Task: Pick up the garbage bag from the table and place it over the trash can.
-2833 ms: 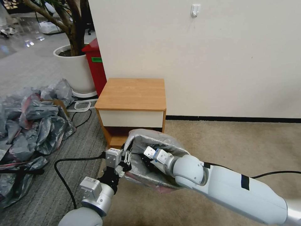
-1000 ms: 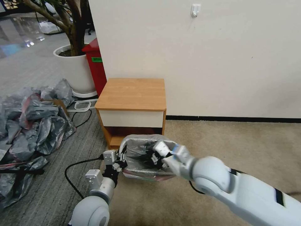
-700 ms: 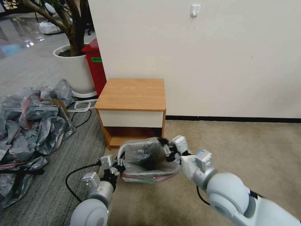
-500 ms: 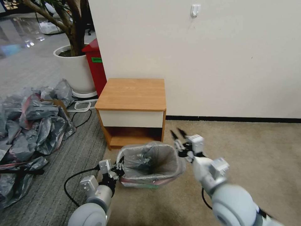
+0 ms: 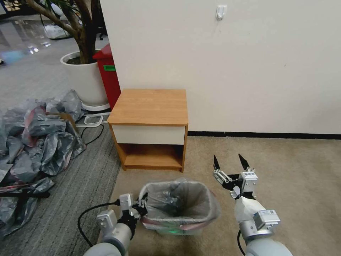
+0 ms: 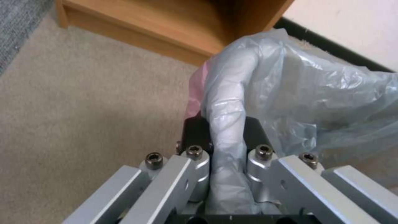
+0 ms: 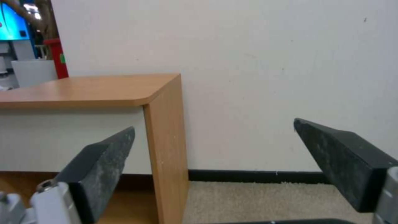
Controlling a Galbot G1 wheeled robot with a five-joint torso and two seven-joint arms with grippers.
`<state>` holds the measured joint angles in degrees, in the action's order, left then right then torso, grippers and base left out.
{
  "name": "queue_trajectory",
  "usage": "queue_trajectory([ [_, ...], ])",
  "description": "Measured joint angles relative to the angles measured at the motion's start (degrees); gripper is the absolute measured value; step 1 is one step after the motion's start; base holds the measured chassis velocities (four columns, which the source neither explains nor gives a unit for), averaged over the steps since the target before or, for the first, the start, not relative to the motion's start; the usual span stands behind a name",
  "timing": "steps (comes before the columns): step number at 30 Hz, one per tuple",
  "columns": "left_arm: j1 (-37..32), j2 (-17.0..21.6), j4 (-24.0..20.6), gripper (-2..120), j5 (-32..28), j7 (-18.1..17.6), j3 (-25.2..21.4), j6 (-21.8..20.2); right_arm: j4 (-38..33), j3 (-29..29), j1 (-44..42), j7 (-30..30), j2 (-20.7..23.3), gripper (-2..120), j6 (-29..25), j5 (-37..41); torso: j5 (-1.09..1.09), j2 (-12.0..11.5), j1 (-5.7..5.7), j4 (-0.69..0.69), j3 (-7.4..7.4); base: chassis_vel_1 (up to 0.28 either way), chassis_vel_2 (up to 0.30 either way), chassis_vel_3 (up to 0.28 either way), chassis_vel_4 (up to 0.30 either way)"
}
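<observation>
left end effector (image 5: 144,207) on garbage bag (image 5: 177,202) rim (pinched)

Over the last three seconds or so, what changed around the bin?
The right gripper came out of the garbage bag, let go and drew back to the bin's right, open. The bag now lines the trash can. The left gripper stays clamped on the bag's rim; the table is unchanged.

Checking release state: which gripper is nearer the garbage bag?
Left. The left gripper is shut on the garbage bag at its rim; the right gripper is open, clear of it, off to its right.
</observation>
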<state>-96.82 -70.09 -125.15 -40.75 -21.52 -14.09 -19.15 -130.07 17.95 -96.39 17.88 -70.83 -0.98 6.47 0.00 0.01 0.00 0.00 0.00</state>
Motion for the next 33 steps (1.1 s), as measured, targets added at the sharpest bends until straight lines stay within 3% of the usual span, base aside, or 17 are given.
queue_trajectory([
  [12,0.59,0.6,3.25,8,2.37,1.18,1.02,0.96,0.39,0.56,0.2,0.23,-0.75,100,0.02,0.32,0.0,0.0,0.0,0.0,0.0,0.0,0.0,0.0,0.0],
  [20,0.39,0.94,4.26,40,2.95,1.83,0.44,1.9,0.81,0.1,0.65,0.22,-1.61,100,0.37,0.27,0.0,0.0,0.0,0.0,0.0,0.0,0.0,0.0,0.0],
  [26,0.14,1.69,4.15,57,3.09,2.47,-0.38,2.55,1.0,0.04,0.74,0.21,-1.92,100,0.53,0.27,-0.01,0.0,0.0,0.0,0.0,0.0,0.0,0.0,0.0],
  [33,-0.74,3.62,1.08,86,7.58,5.38,-3.07,5.16,1.57,0.71,0.64,0.19,-2.32,100,0.67,0.82,-0.01,-0.01,0.0,0.0,0.0,0.0,0.0,0.0,0.0],
])
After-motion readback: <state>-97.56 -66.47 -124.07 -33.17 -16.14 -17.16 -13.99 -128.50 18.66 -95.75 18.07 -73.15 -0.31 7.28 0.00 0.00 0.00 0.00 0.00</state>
